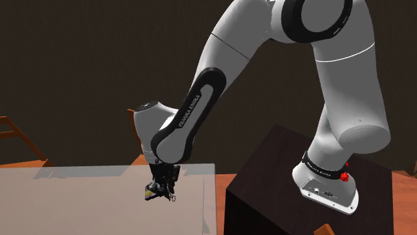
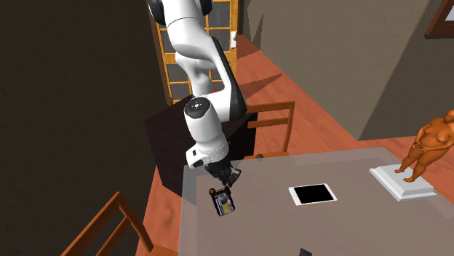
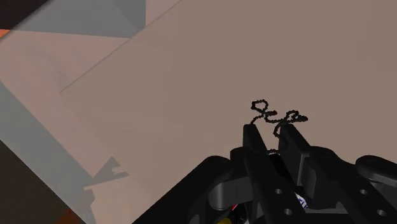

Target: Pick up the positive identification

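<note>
The identification badge (image 2: 225, 203) is a small dark card with blue and yellow on its face and a thin black bead chain (image 3: 277, 116). My black gripper (image 2: 222, 190) is shut on it from above, near the table's corner closest to the stand. In the shoulder view the badge (image 1: 151, 193) hangs tilted under the gripper (image 1: 161, 187), just above the pale table top (image 1: 80, 200). In the wrist view the two fingers (image 3: 254, 145) stand close together with the card's edge between them, and the chain loops out beyond the fingertips over the table (image 3: 191, 95).
A flat white-framed black tablet (image 2: 313, 193) lies mid-table. A brown figurine (image 2: 431, 144) on a white base (image 2: 402, 183) stands at the second exterior view's right. Wooden chairs (image 2: 109, 225) (image 2: 273, 120) flank the table. The dark stand (image 1: 281, 180) is close by.
</note>
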Controlling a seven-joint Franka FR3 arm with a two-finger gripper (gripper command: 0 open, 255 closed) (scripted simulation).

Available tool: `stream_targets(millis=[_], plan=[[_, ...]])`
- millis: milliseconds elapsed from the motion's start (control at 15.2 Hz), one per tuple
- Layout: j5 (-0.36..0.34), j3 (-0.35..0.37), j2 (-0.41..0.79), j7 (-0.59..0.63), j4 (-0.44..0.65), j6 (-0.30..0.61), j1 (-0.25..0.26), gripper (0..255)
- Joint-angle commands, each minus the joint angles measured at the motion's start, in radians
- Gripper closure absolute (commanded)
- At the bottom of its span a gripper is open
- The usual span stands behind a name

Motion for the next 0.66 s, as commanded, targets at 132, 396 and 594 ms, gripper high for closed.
stream_targets(millis=[132, 396, 594], plan=[[0.015, 0.013, -0.044, -0.002, -0.002, -0.041, -0.011, 255], [0.031, 0.025, -0.088, -0.004, 0.0, -0.084, -0.022, 255], [0.035, 0.028, -0.1, -0.005, 0.001, -0.097, -0.024, 255]])
